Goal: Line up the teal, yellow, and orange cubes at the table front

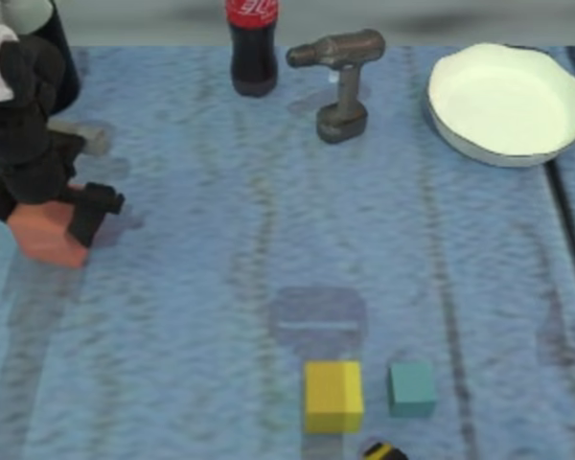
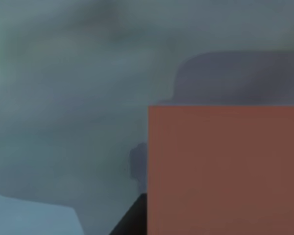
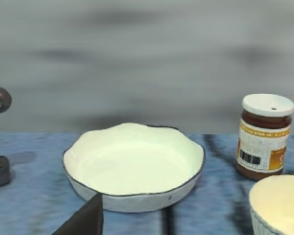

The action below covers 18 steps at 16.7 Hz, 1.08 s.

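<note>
The salmon-orange cube [image 1: 40,237] is at the table's left side, and my left gripper [image 1: 69,218] is shut on it. In the left wrist view the orange cube [image 2: 225,169] fills the near side, with one dark finger [image 2: 132,220] against its edge. The yellow cube [image 1: 333,395] and the smaller teal cube [image 1: 411,387] sit side by side near the table front, a small gap between them. My right gripper [image 1: 381,450] is off to the right, out of the top view, open and empty; one of its fingers [image 3: 87,220] shows in the right wrist view.
A cola bottle [image 1: 253,43] and a grey drill [image 1: 341,81] stand at the back. A white bowl [image 1: 507,103] is at the back right, with a brown jar [image 3: 263,136] and a cream dish [image 3: 279,205] beyond it. The blue-grey plank table [image 1: 220,316] spreads between.
</note>
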Available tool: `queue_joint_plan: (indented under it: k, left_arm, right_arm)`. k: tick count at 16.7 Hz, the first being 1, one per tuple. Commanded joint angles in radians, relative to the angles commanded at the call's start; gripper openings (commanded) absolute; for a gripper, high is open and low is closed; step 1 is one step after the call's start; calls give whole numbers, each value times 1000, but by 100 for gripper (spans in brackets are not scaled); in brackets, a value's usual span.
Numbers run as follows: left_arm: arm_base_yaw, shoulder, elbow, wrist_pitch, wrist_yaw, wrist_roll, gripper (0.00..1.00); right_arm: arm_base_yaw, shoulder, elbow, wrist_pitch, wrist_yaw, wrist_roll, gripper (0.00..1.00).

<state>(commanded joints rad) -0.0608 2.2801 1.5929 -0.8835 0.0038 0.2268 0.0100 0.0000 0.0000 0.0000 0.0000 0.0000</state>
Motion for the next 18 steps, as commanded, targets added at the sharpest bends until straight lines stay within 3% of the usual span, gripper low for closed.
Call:
queue_joint_plan:
  k: [4, 11, 18]
  left_arm:
    - [2, -14, 15, -20, 1, 0, 0]
    - [20, -93, 140, -230, 1, -3, 0]
    - [-16, -110, 123, -231, 0, -37, 0]
  right_arm:
    - [0, 0, 0, 0, 0, 0, 100]
    - [0, 0, 0, 0, 0, 0, 100]
    - [0, 0, 0, 0, 0, 0, 100]
